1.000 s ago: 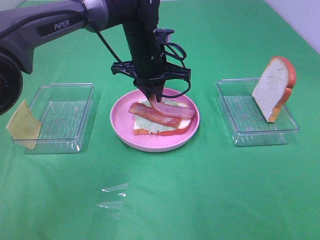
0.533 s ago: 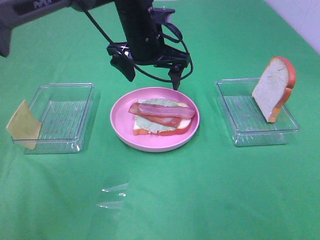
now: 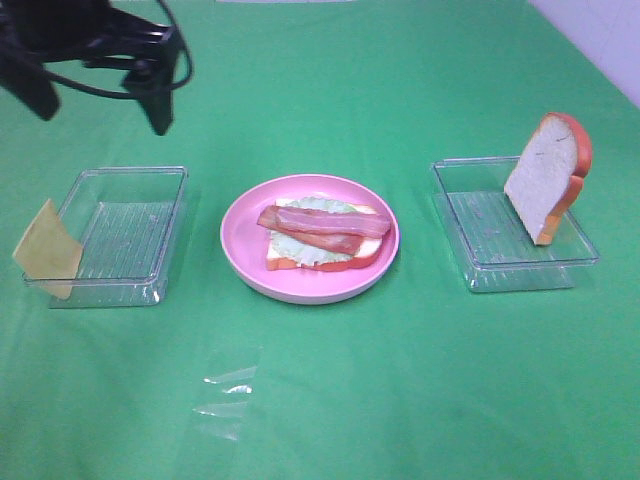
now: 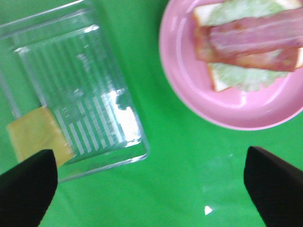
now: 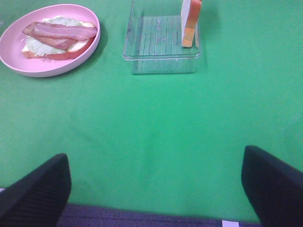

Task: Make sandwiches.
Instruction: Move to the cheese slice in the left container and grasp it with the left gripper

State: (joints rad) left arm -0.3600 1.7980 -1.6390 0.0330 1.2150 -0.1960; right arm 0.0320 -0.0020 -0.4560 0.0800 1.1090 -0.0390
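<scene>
Half-built sandwich (image 3: 322,238), bread, lettuce and bacon, lies on the pink plate (image 3: 240,262) at centre. The cheese slice (image 3: 45,250) leans at the near-left corner of the left tray (image 3: 130,172); the top bread slice (image 3: 545,180) stands in the right tray (image 3: 480,270). Left fingers (image 3: 158,105), far left, and right fingers (image 5: 38,194) are spread wide, empty. Cheese probably comes next: pinch its raised edge, clear of the tray wall.

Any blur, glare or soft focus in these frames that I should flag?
Left wrist view: soft throughout, bacon edges smeared, white glare on the clear tray floor. Exterior high view: sharp except for the motion-blurred left gripper, evenly lit, small glints off the plastic film on the cloth. Right wrist view: scene crisp, only the near gripper fingers are dark and unfocused.
</scene>
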